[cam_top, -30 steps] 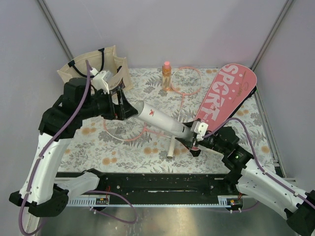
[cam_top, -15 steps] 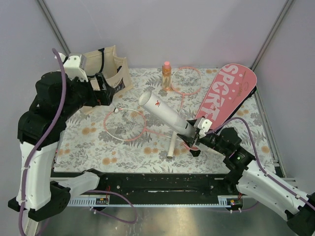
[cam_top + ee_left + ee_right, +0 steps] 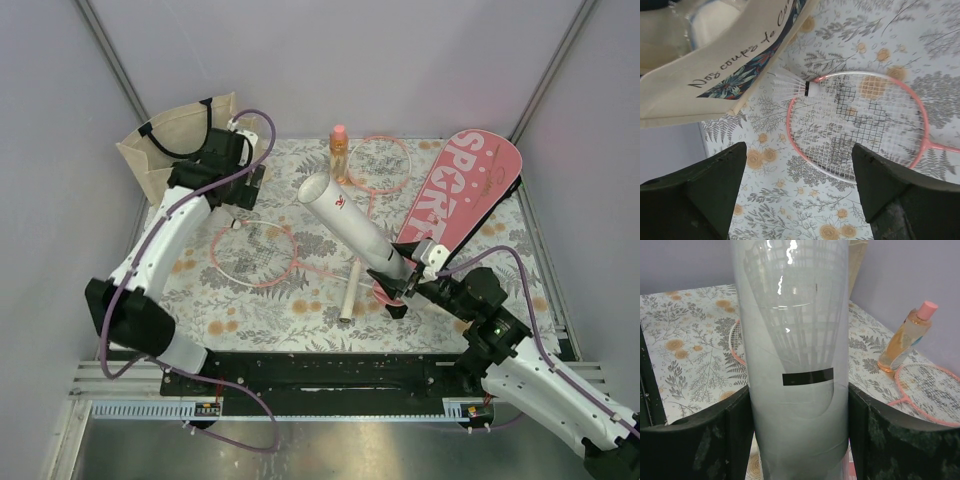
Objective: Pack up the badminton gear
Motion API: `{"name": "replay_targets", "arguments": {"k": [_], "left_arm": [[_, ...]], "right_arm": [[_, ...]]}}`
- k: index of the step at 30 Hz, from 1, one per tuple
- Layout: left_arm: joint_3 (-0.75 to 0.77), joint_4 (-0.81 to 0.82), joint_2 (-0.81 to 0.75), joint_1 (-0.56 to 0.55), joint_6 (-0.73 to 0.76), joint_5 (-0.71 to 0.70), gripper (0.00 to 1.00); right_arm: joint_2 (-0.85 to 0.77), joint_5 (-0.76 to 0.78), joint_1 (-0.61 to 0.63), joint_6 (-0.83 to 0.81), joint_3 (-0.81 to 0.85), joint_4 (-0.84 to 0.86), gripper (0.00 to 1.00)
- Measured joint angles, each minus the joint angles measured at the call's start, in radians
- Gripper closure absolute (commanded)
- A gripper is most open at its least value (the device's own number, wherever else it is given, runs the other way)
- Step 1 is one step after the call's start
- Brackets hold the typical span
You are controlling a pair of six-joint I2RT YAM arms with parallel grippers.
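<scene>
Grey walls (image 3: 320, 60) box in my floral-clothed table (image 3: 250, 320). My right gripper (image 3: 397, 275) clamps the white tube (image 3: 350, 222), which is tilted mid-table. My left gripper (image 3: 797, 155) hangs open over a shuttlecock (image 3: 792, 85) on the left racket (image 3: 860, 125), near the tote bag (image 3: 180, 135).

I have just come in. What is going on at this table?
The right gripper is shut on the lower end of the white tube, holding it tilted, far end raised. The left gripper hangs open over a white shuttlecock lying at the rim of a pink racket, beside the tote bag. The second racket and the pink SPORT cover lie on the table, unpacked.
</scene>
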Motion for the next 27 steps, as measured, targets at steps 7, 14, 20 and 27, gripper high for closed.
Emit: {"name": "replay_targets", "arguments": {"k": [7,14,20,27], "left_arm": [[-0.100,0.101,0.124,0.104,-0.039,0.097,0.20],[-0.463,0.377,-0.087,0.357,-0.286,0.396,0.23],[-0.645,0.607,-0.156,0.568,-0.462,0.557,0.24],[-0.717,0.817,-0.068,0.568,-0.537,0.656,0.29]], "right_arm": [[-0.036,0.005,0.000,0.007,0.000,-0.014,0.59],[-0.050,0.006,0.000,0.013,0.000,-0.015,0.58],[-0.060,0.006,0.000,0.024,0.000,-0.015,0.58],[-0.073,0.007,0.000,0.029,0.000,-0.017,0.58]]}}
